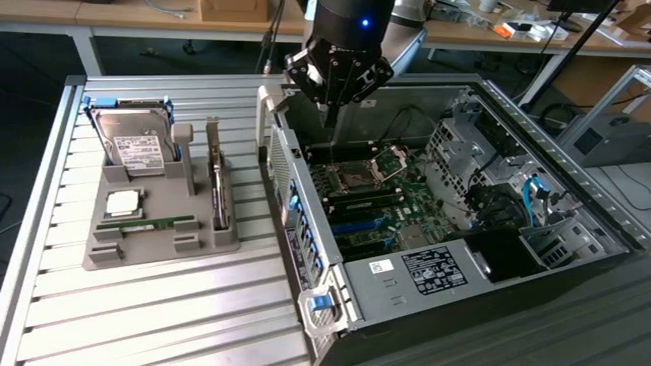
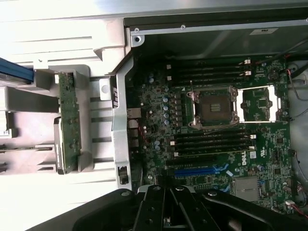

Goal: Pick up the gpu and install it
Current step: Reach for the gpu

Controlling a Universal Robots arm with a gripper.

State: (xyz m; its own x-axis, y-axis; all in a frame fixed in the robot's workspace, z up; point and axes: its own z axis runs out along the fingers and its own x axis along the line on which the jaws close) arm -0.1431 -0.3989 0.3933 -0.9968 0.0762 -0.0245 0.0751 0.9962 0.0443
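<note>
Exterior and wrist views of the workstation. The gripper (image 1: 328, 116) is shown with its fingers brought together and nothing held between them; it is poised over the open computer case (image 1: 569, 191), near the case wall that faces the holder, and is pointed down toward the motherboard (image 1: 371, 198). In the wrist view the gripper (image 2: 169, 202) is seen above the motherboard (image 2: 159, 120), with the open processor socket (image 2: 214, 107) and a blue slot (image 2: 199, 170) visible beneath it.

The gpu (image 1: 216, 183) is not yet picked up; it is stood on edge in a slot of the grey holder (image 1: 163, 248), on the side of the holder nearest the case, with its metal end bracket turned upward. In the wrist view the gpu (image 2: 70, 120) is seen from above as a narrow green strip seated in the holder (image 2: 91, 144), just beside the case's outer wall; the gripper is well apart from it.

Other parts are held in the same holder: a hard drive (image 1: 137, 145) with a white label is stood upright at the far end; a square processor chip (image 1: 122, 202) is laid flat in front of it; a memory stick (image 1: 152, 225) is laid lengthwise nearer the camera. The holder is set on a slatted metal table (image 1: 152, 313), to the exterior view's left of the case.
</note>
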